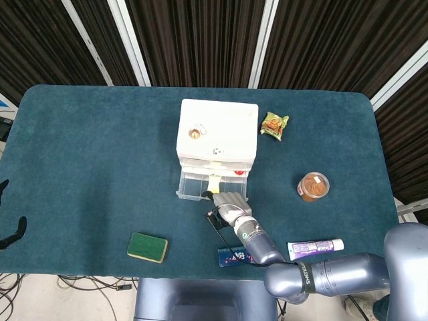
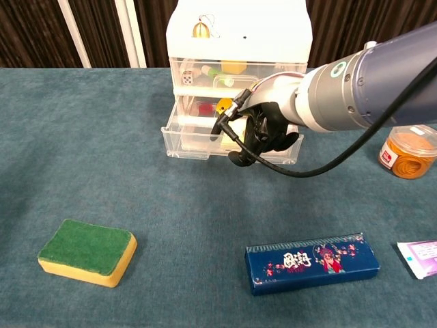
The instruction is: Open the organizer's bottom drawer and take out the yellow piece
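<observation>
The white organizer (image 1: 217,130) (image 2: 239,27) stands mid-table with clear drawers. Its bottom drawer (image 2: 198,143) (image 1: 194,187) is pulled partly out. My right hand (image 2: 263,130) (image 1: 229,204) grips the drawer's front wall at the right side. A yellow piece (image 2: 223,104) (image 1: 214,179) lies inside the drawer beside a red piece (image 2: 205,107), just behind my fingers. Part of the drawer's inside is hidden by the hand. Only the dark fingertips of my left hand (image 1: 10,231) show at the far left edge of the head view, spread apart and holding nothing.
A green sponge (image 2: 87,251) (image 1: 147,247) lies front left. A blue box (image 2: 311,262) (image 1: 234,256) and a tube (image 1: 315,248) lie at the front right. An orange jar (image 2: 407,150) (image 1: 313,186) stands right. A snack packet (image 1: 274,124) lies beside the organizer.
</observation>
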You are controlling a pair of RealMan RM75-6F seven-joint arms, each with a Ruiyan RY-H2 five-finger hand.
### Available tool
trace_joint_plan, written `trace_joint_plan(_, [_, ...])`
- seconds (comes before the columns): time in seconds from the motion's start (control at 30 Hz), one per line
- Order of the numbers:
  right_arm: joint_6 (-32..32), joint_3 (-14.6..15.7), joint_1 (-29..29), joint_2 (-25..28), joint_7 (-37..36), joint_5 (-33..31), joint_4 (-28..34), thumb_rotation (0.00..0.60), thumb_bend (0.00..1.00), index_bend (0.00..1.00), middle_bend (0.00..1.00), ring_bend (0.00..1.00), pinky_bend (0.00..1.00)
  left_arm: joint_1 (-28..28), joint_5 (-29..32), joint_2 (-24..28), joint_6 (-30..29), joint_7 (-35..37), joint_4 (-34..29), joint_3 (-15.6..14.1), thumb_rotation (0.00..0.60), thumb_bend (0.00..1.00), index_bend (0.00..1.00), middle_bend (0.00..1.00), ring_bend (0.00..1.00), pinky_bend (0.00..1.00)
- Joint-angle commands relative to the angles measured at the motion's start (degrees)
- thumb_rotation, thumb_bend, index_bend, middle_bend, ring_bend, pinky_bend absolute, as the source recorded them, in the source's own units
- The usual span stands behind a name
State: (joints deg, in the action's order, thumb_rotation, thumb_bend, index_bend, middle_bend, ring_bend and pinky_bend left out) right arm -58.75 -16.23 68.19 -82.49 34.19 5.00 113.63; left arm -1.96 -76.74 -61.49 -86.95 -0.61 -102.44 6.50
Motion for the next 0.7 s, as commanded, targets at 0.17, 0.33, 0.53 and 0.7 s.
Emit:
trace_joint_plan(0.17, [0.78, 0.65, 0.38, 0.61, -0.37, 0.07, 0.36, 0.600, 0.59, 0.20, 1.00, 1.00, 1.00, -0.02, 0.06, 0.00, 0.05, 0.00, 0.04, 0.03, 0.600, 0.40, 0.01, 0.00, 0.00, 0.00])
trace_joint_plan(0.33, [0.99, 1.18, 0.54, 1.01, -0.71, 0.40, 0.84, 0.600, 0.60, 0.20, 1.00, 1.00, 1.00, -0.02, 0.10, 0.00, 0.07, -0.03, 0.03, 0.02, 0.600, 0.40, 0.01, 0.00, 0.00, 0.00])
trace_joint_plan(0.53, [1.29, 1.76, 0.62, 1.76, -1.08, 0.70, 1.52, 0.600, 0.60, 0.20, 1.00, 1.00, 1.00, 0.00, 0.05, -0.02, -0.02, 0.00, 0.07, 0.04, 0.600, 0.40, 0.01, 0.00, 0.00, 0.00])
trace_joint_plan(0.7, [1.90, 2.41, 0.92, 2.35, -1.23, 0.75, 2.04, 0.600, 0.60, 0.21, 1.00, 1.00, 1.00, -0.01, 0.10, -0.03, 0.02, -0.03, 0.10, 0.04, 0.600, 0.40, 0.01, 0.00, 0.00, 0.00])
